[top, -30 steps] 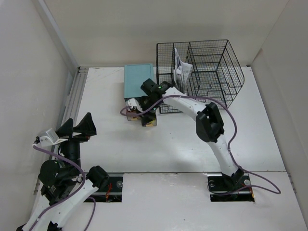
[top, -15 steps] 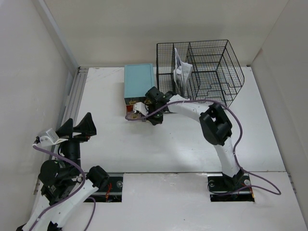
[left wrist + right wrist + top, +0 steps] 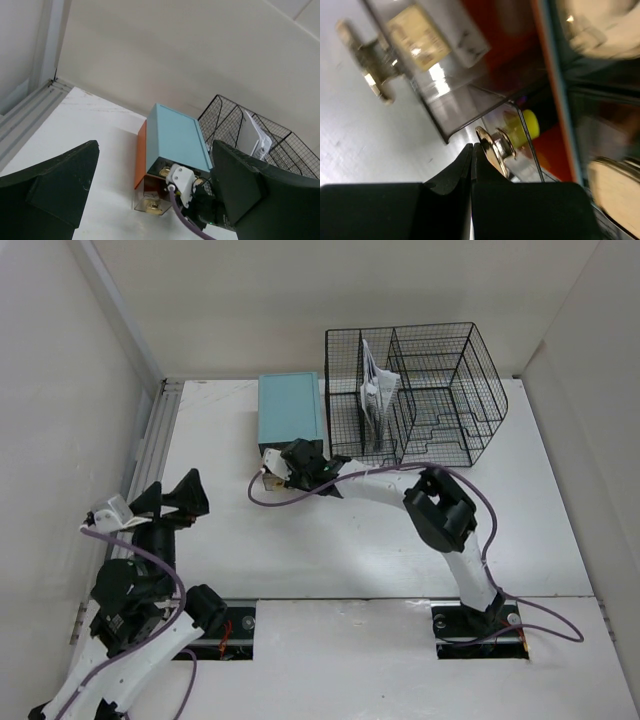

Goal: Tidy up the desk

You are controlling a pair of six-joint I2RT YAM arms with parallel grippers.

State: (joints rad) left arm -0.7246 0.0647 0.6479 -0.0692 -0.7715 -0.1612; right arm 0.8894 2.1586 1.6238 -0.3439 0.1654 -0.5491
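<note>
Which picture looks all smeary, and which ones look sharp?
Right wrist view: smeary blur, with glare on the clear drawer beside the brass knob; top external view: sharp, evenly lit desk; left wrist view: teal drawer box sharp.

Plain off-white walls closed the space in on three sides: a back wall (image 3: 250, 300), a left wall (image 3: 50, 390) and a right wall (image 3: 600, 370), all bare. A pale beam (image 3: 115, 310) ran down the left corner. The white desk (image 3: 300, 550) sat between them, a grey rail (image 3: 150, 450) along its left edge. Light was soft and even.
</note>
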